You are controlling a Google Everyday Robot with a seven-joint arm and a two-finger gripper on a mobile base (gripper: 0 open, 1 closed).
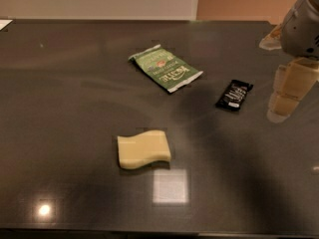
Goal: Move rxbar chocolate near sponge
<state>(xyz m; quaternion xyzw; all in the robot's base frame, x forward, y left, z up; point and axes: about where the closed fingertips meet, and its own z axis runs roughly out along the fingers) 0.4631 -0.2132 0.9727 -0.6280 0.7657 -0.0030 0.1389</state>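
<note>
- The gripper (281, 109) hangs at the right edge of the view, pale tan and pointing down over the table (70, 88). It is spread open. Nothing shows in its grasp.
- Above it, the grey-white arm (302, 26) runs out of the top right corner.
- The bar (234, 95) lies flat on the table just left of the gripper, apart from it. It is black with white lettering, its long side running from upper right to lower left.
- The packet (165, 67), green and white, lies flat further left and further back, near the bar but not touching it.
- The sponge (143, 149), pale yellow with wavy edges, sits toward the front near the middle of the table, well apart from the bar and from the packet.
- The table is dark and glossy, with two bright reflections of light near the front edge.
- A small pale shape (271, 38) at the far right beside the arm is the gripper's thumb.
</note>
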